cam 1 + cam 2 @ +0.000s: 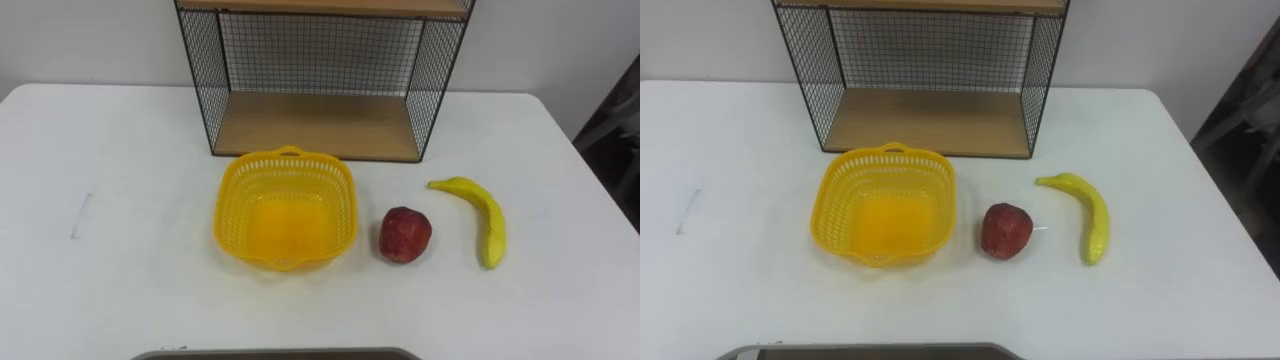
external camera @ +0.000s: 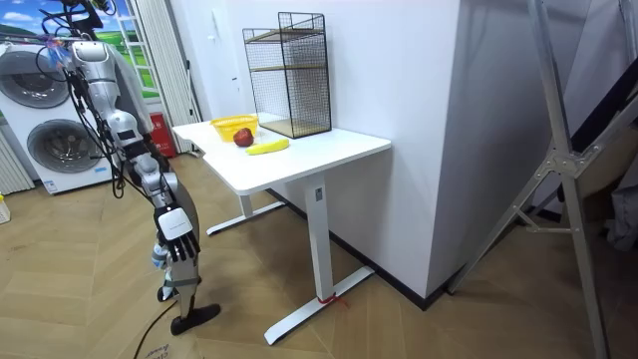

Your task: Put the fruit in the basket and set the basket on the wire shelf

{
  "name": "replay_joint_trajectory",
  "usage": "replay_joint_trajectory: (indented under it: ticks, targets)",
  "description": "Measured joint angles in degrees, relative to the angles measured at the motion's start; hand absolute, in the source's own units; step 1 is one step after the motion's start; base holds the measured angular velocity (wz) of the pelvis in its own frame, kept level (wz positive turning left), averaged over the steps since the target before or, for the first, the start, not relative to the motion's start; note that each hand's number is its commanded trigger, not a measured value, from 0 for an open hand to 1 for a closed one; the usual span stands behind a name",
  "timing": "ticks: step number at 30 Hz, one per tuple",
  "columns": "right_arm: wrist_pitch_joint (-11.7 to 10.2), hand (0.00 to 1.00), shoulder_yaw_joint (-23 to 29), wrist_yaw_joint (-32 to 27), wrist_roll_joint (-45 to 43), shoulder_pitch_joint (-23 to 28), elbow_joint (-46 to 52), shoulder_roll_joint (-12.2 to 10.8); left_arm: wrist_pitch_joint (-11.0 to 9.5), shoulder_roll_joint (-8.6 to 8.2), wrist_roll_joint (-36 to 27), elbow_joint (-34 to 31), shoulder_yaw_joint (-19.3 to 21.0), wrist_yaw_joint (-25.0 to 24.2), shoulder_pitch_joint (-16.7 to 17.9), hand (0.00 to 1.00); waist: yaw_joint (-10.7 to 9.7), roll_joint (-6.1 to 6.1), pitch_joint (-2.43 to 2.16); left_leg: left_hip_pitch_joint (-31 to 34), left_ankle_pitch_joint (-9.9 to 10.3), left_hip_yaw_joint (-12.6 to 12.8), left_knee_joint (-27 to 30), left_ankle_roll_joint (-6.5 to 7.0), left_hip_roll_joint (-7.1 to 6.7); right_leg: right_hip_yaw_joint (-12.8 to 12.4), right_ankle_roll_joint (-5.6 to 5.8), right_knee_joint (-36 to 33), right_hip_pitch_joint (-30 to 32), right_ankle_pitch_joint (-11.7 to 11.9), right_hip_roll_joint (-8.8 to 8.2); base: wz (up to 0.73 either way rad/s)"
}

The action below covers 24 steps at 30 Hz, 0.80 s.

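The robot is standing at the edge of the white table (image 1: 120, 290), on the room view's left, with its right hand (image 2: 177, 229) hanging beside its body. The fingers are pointing down, loose and straight, and are holding nothing.

On the table, nothing is loaded yet. The yellow basket (image 1: 222, 205) is sitting empty in the middle. The red fruit (image 1: 405, 235) is lying just beside the basket, on the robot's right but not touching it. The banana (image 1: 488, 220) is lying farther right, apart from the red fruit, with its stalk end pointing away from the robot.

The red fruit is looking round, firm and smooth, so it may be inclined to roll. A grasp from above, with the fingers wrapping both sides, is probably the safest. The banana is looking light and softer, and is likely best taken across its middle without squeezing.

The basket is looking like thin, light, slightly springy plastic. It is showing a small tab on its near rim and another on its far rim, which are likely holds.

Behind the basket, the wire shelf (image 1: 315, 125) is standing against the wall, with its lower wooden board bare.
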State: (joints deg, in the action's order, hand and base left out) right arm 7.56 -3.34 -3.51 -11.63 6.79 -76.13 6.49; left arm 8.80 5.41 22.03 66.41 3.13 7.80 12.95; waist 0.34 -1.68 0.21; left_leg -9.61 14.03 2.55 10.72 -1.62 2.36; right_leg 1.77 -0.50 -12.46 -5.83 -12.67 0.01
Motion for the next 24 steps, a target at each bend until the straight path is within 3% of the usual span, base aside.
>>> replay_joint_trajectory:
  ticks: [16,22,24]
  targets:
    - [0.0,0.0,-0.4,0.7,1.4,-0.3,0.0,0.0,0.0,0.12,0.0,0.0,0.0,-0.8,-0.1,0.0,0.1,0.29,-0.04,0.0,0.0,0.0,0.0,0.0,0.0,0.0,0.05,0.6,-0.2,0.2,0.01,0.0]
    - [0.1,0.0,-0.3,-1.8,8.0,-0.2,0.0,0.2,0.0,0.1,0.1,-0.1,0.0,-0.7,-0.1,0.0,0.0,0.86,0.0,0.4,0.0,0.3,-0.1,0.0,0.01,-0.1,0.1,0.7,0.2,0.2,0.03,0.0]
    - [0.0,0.0,1.3,-4.0,15.2,0.5,0.0,0.4,-0.1,0.08,0.0,0.0,0.3,-0.5,-0.4,0.0,0.0,1.16,0.09,0.5,0.0,0.5,-0.1,0.0,0.04,-0.2,0.11,0.7,0.2,0.3,0.03,-0.02]
